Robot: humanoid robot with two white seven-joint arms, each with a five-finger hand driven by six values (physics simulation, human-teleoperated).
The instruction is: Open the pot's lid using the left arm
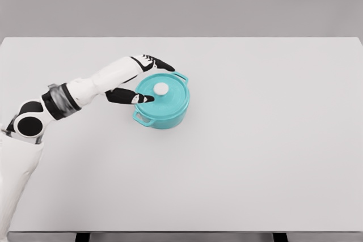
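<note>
I see the teal pot [163,105] standing upright on the white table [255,140], a little left of the middle, with its lid [160,92] seated on top and the white knob [161,88] in the lid's centre. My left hand [143,80] sits at the pot's left side, fingers spread wide: the thumb [142,98] reaches over the near-left edge of the lid, the other fingers [161,64] arch past the far rim. The knob lies between them, untouched, and the hand grips nothing. The left arm [85,90] comes in from the lower left.
</note>
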